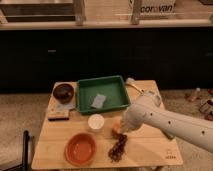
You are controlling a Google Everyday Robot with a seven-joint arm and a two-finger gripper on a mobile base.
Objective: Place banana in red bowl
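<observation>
A utensil with a pale head and a long, dark-ended handle lies at the back of the wooden table, just off the right rear corner of the green tray. The red bowl [80, 148] sits near the table's front left and holds nothing. My gripper [122, 128] is at the end of the white arm that reaches in from the right. It hangs low over the round orange fruit [116, 125], well in front of the utensil and to the right of the red bowl. The arm hides part of the orange fruit.
A green tray [116, 101] with a grey-blue sponge [99, 100] stands at the back centre. A dark brown bowl [63, 91] and a flat block [59, 113] are at the left. A white cup [96, 122] is mid-table. A dark grape bunch [118, 148] lies at the front.
</observation>
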